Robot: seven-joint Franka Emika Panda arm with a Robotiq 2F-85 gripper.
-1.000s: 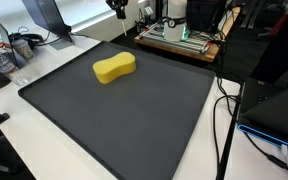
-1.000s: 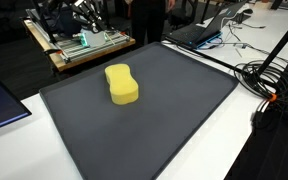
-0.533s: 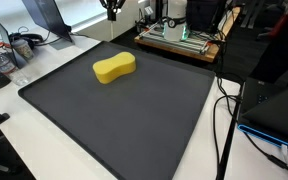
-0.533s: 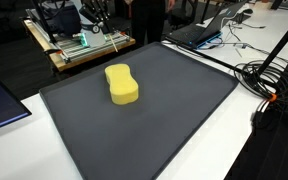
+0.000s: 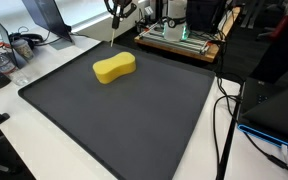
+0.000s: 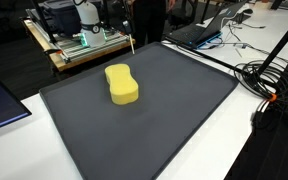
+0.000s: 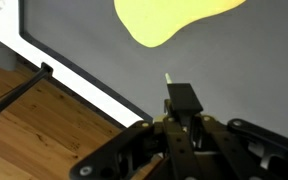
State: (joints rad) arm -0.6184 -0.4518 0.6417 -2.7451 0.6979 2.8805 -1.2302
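A yellow peanut-shaped sponge [image 5: 114, 68] [image 6: 122, 83] lies on a large black mat [image 5: 124, 125] [image 6: 159, 130]. My gripper [image 5: 115, 14] [image 6: 129, 28] hangs above the mat's far edge, beyond the sponge. Its jaws are shut on a thin pale stick [image 5: 112, 36] [image 6: 132, 43] that points down toward the mat's rim. In the wrist view the gripper [image 7: 181, 98] comes in from the bottom. The stick's tip [image 7: 167, 76] pokes out past the fingers, over the mat [image 7: 244, 70]. The sponge [image 7: 174, 18] sits at the top of that view.
A wooden platform [image 5: 179, 42] [image 6: 79, 52] with a green-lit machine stands behind the mat. Cables [image 5: 224, 110] [image 6: 269, 80] trail along one side. A laptop [image 6: 199, 33] sits at a far corner. Cluttered desk items [image 5: 4, 60] lie beyond the opposite side.
The gripper has moved in from behind the wooden platform toward the mat's far edge. The stick is still hanging below it. The sponge has not moved.
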